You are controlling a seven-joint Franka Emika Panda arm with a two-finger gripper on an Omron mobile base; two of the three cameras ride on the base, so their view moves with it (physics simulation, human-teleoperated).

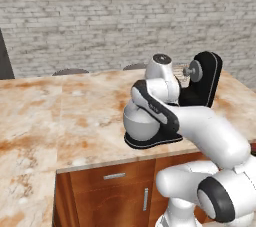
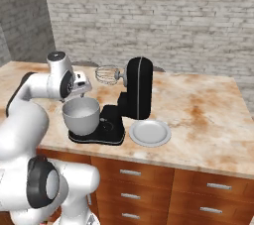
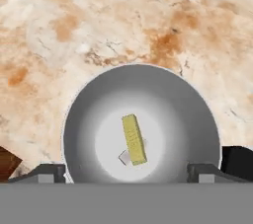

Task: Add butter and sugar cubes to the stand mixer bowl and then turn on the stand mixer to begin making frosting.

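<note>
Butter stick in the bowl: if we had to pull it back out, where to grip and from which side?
Take the butter across its narrow width near mid-length, coming straight down through the bowl's open top. It lies flat on the bottom; the deep walls block any side approach. The open gripper is already above it.

Two rear base views; hand view straight down into bowl [image 3: 141,94]
</note>
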